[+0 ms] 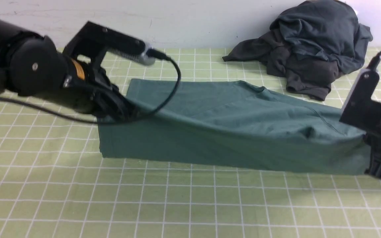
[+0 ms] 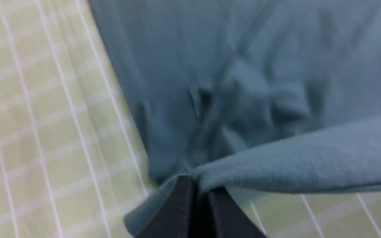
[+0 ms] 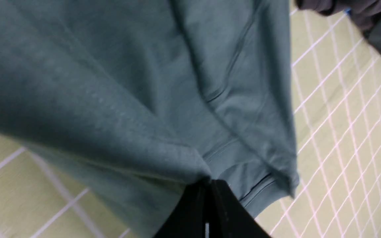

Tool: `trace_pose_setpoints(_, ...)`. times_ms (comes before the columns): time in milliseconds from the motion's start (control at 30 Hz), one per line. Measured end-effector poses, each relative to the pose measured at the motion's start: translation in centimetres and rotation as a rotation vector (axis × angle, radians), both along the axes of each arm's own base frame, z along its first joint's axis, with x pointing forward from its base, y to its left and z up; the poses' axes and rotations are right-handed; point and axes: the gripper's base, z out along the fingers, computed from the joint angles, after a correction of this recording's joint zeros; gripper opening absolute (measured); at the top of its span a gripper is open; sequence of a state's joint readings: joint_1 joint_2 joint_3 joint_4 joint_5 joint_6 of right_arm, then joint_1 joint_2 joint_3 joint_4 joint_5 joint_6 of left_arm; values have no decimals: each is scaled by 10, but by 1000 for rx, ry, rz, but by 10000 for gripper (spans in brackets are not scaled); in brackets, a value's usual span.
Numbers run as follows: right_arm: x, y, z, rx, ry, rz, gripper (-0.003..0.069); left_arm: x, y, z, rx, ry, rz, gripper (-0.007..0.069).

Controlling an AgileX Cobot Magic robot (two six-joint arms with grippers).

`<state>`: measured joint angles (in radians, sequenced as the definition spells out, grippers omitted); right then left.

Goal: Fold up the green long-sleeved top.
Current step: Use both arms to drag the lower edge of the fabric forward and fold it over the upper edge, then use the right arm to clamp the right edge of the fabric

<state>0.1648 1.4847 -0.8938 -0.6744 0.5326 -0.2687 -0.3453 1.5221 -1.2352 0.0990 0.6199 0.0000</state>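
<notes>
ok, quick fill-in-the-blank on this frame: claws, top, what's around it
1. The left claw and the right claw are both ____ on the green long-sleeved top.
2. The heap of dark clothing lies at the far edge, toward the robot's ____ side.
3. The mat under the top is light green with a grid of ____ lines.

Missing words: shut; right; white.
</notes>
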Motion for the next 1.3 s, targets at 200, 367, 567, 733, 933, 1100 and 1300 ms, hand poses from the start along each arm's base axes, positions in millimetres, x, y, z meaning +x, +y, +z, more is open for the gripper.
trace_pose_setpoints(200, 71, -4, 3, 13, -100, 18, -6, 81, 5, -12, -1, -36, 75, 6)
trace_pose_setpoints(367, 130, -4, -15, 2, -119, 17, -6, 145, 1, -32, -2, -57, 106, 6)
trace_pose_setpoints(567, 179, -5, -52, 40, -114, -40, 15, 200, 5, -83, 8, -11, 149, 42)
trace_pose_setpoints(733, 187, -12, -61, 128, -118, -168, 106, 222, 18, -107, -26, 17, 226, 202)
trace_pose_setpoints(933, 177, -16, -44, 241, -117, -398, 218, 232, 36, -94, -108, -13, 345, 421)
trace_pose_setpoints(1100, 168, 1, -27, 360, -66, -411, 148, 220, 34, -58, -52, 3, 284, 414)
trace_pose_setpoints(1300, 164, 42, -51, 619, 138, -284, -3, 175, 17, 1, 72, 125, 63, 271)
